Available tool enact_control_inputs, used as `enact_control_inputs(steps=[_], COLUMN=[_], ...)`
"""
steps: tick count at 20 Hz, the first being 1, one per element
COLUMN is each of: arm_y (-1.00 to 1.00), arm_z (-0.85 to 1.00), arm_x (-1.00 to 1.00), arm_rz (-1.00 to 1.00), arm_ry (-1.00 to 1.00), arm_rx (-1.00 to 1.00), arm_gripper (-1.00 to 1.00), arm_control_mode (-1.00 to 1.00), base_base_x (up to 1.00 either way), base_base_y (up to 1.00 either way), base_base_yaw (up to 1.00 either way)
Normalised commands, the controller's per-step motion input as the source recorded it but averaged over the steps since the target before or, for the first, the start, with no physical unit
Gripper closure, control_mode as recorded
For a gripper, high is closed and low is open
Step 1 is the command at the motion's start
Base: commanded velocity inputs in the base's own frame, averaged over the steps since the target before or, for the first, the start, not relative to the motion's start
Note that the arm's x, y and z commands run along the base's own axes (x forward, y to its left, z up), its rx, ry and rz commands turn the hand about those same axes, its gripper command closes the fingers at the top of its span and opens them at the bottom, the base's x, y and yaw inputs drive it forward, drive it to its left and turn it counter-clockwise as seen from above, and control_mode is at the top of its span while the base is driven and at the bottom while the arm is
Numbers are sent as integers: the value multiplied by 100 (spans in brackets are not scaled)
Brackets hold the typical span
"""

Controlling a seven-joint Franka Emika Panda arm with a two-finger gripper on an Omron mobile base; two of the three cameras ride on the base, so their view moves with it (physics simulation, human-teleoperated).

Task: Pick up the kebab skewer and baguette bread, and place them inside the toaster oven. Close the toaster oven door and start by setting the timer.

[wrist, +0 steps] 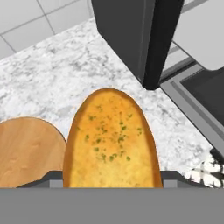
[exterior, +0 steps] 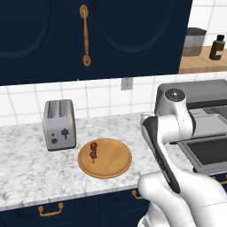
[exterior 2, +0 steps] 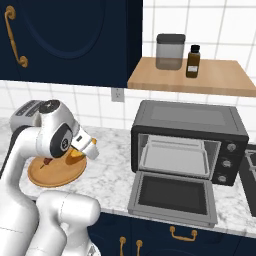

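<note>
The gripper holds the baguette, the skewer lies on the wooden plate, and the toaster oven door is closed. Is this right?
Not quite: the toaster oven door is open, folded down flat, as the right base view shows. The rest holds: the gripper holds the baguette, and the skewer lies on the wooden plate.

Toaster oven door down — cavity open.
</note>
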Motion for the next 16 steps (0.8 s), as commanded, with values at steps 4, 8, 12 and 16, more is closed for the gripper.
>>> enact_control_inputs(steps=[4, 8, 12, 16], arm_y=[-90, -100, -100, -100], arm_z=[8, 9, 1, 0], arm_x=[-6, -13, 0, 0], arm_rz=[-28, -24, -14, -11], arm_ry=[0, 0, -1, -2], arm_rx=[8, 17, 20, 21], arm_gripper=[100, 100, 100, 100], arm_control_mode=[-100, -100, -100, -100], base_base_x=[0, 0, 0, 0], base_base_y=[0, 0, 0, 0], base_base_yaw=[0, 0, 0, 0])
